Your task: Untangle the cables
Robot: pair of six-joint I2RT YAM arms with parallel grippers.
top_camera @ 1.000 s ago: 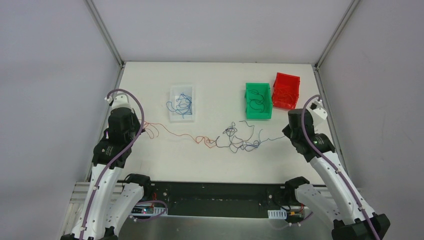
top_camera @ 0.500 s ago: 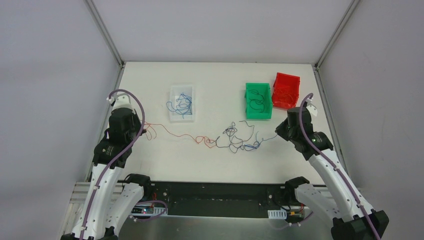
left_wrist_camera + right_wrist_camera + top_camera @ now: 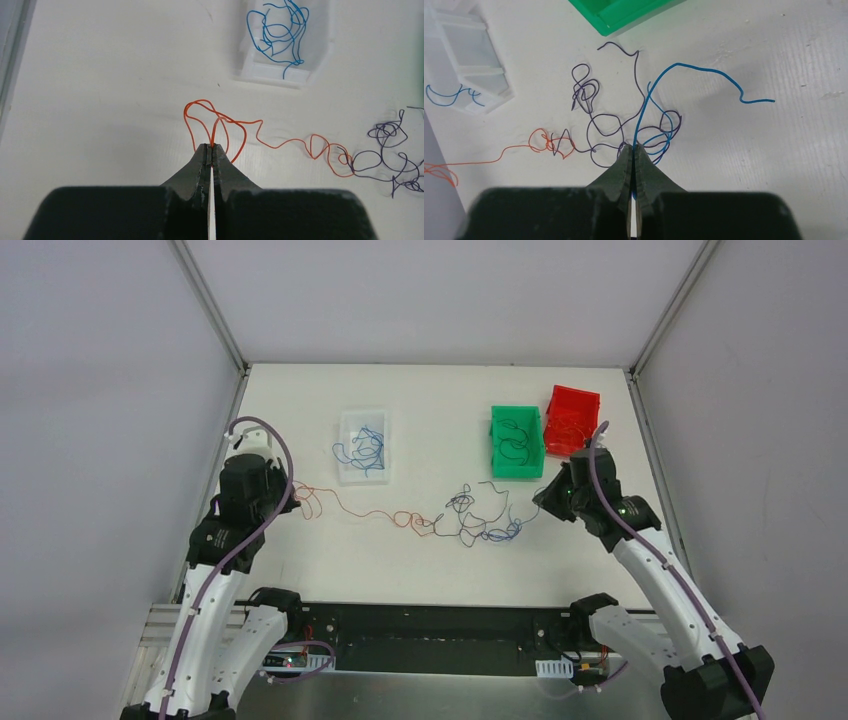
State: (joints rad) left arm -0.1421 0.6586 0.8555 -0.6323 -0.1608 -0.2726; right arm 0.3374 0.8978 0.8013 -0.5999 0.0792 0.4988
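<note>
The cables lie strung across the middle of the white table. A red cable (image 3: 350,508) runs from the left into a tangle of dark cable (image 3: 465,515) and blue cable (image 3: 505,532). My left gripper (image 3: 288,498) is shut on a looped end of the red cable (image 3: 280,142); in the left wrist view the gripper (image 3: 211,146) pinches it at the tips. My right gripper (image 3: 545,498) is shut on the blue cable (image 3: 704,70), and the gripper (image 3: 632,146) sits to the right of the dark loops (image 3: 604,125).
A clear bin (image 3: 364,478) holding blue cables stands behind the red strand. A green bin (image 3: 518,472) with dark cables and a red bin (image 3: 573,392) stand at the back right, close to my right gripper. Metal frame rails border both table sides.
My right gripper has moved left toward the tangle with the blue cable, which has gone slack. My left gripper has shifted slightly, and the red cable loops more loosely beside it.
</note>
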